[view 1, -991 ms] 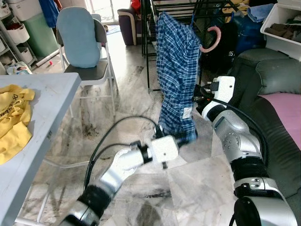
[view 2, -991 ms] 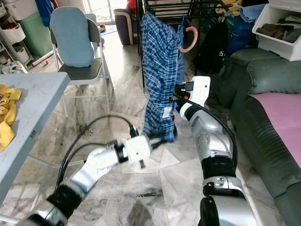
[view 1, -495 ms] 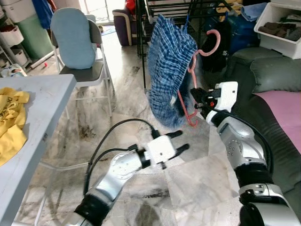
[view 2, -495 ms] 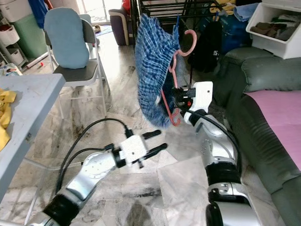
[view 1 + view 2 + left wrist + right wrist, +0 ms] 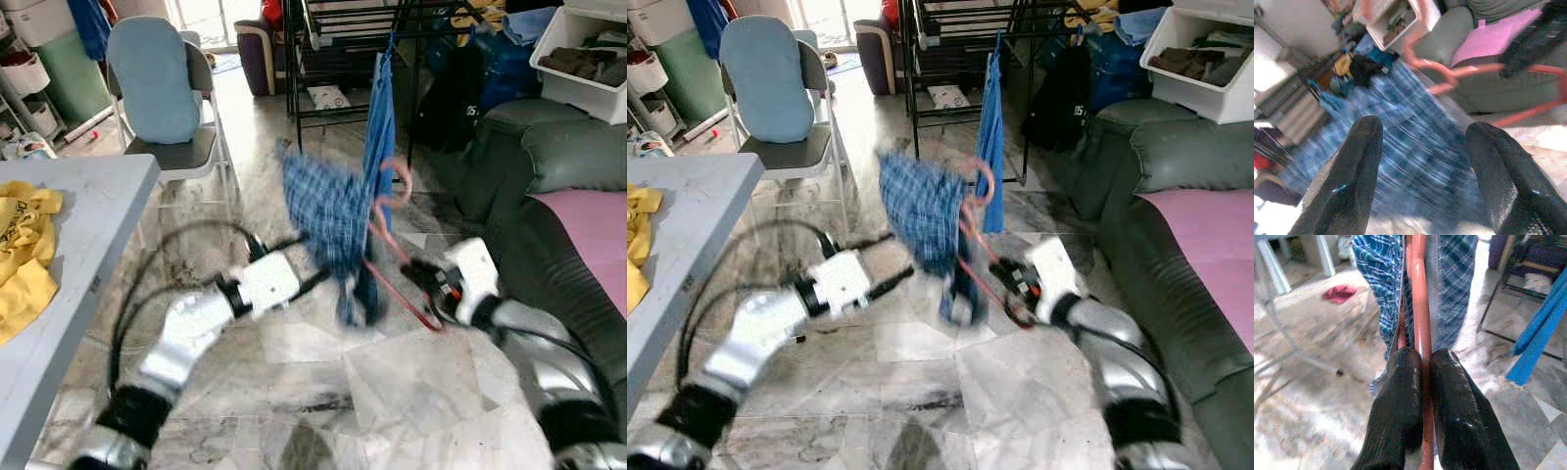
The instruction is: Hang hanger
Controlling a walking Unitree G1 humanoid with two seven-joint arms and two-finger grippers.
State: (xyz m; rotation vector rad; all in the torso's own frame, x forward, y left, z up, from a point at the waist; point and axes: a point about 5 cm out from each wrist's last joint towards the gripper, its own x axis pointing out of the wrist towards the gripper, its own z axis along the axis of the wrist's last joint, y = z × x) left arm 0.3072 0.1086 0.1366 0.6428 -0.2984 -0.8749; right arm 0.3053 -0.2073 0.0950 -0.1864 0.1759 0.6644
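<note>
Right gripper (image 5: 1422, 377) – clamped on hanger (image 5: 1419, 293)

a glossy pink plastic hanger (image 5: 1419, 293) carries soft blue plaid cloth shirt (image 5: 328, 211) above polished marble floor (image 5: 411, 382).

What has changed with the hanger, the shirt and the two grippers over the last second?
The right gripper, shut on the hanger, has swung it and the plaid shirt down away from the rack. The left gripper let go of the shirt hem, opened, and rose toward the shirt. Chair and table: unchanged.

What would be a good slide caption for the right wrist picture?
Right gripper clamps a pink hanger carrying a blue plaid garment.
</note>
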